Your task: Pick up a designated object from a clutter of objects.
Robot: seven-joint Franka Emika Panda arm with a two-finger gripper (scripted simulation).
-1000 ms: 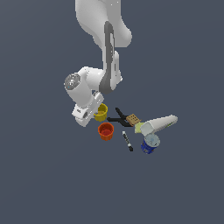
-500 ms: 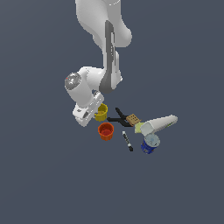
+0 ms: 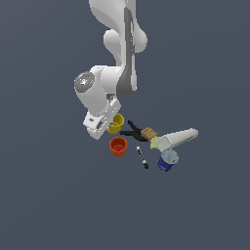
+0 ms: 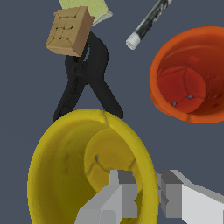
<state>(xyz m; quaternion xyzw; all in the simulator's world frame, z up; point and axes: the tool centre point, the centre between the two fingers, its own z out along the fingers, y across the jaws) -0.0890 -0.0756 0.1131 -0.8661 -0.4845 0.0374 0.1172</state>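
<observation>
Your gripper (image 4: pixel 144 192) straddles the yellow cup's (image 4: pixel 65 166) rim, fingers closed, gripping the cup's wall, beside one orange cup (image 4: pixel 188 78), clamp (image 4: pixel 85 74) and marker (image 4: pixel 146 24).

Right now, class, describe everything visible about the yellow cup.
The yellow cup is a plain, round, plastic-looking cup with slightly tapered walls. It stands upright, open and empty. The hand straddles its rim: one finger inside, the other outside. The black clamp lies right beside it; the orange-red cup stands apart.
</observation>
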